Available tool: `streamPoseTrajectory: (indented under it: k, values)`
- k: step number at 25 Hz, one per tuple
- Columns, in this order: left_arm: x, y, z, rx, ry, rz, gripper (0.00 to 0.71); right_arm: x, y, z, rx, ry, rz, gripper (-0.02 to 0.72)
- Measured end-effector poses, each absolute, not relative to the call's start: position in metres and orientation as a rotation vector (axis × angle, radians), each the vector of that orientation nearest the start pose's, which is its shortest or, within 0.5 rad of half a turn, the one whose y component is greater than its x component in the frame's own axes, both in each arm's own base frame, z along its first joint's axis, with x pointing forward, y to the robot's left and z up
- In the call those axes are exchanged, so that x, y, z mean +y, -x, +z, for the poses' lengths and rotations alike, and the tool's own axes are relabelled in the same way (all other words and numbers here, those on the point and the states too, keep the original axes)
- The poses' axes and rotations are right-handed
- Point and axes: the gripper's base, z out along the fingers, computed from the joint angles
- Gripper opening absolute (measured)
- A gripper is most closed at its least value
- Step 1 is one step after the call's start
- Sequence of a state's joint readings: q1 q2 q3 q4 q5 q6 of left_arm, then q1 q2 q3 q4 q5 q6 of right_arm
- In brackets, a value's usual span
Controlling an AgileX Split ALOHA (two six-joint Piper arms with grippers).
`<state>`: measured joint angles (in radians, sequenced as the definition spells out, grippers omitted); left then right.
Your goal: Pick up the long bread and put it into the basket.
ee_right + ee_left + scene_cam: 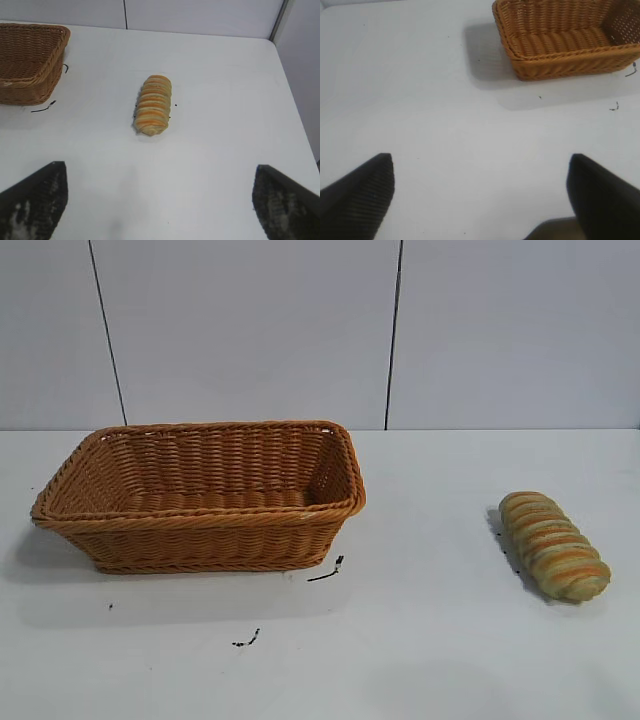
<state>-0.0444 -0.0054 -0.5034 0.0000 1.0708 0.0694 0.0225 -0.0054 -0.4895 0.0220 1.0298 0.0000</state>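
Both end effectors hang spread above the white counter [420,640]: the right end effector [160,200] faces the long bread [153,105], the left end effector [480,195] the wicker basket [560,67].

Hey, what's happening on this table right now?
Nothing is being handled yet. The bread lies on the white table, off to the right of the empty basket and well apart from it. The right gripper is open and aimed at the bread from a distance. The left gripper is also open, over bare table short of the basket.
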Motion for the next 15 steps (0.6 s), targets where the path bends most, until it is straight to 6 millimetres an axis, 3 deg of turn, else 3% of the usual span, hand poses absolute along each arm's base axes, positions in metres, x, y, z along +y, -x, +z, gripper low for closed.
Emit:
streamPoseTrajectory:
  k: [11, 15]
  values:
    - [0.000, 0.007, 0.277, 2.042, -0.116, 0.016, 0.696, 0.002, 0.003, 0.277, 2.018, 0.023, 0.039, 0.693]
    - [0.000, 0.007, 0.277, 2.042, -0.116, 0.016, 0.696, 0.001, -0.012, 0.283, 2.073, 0.023, 0.031, 0.693]
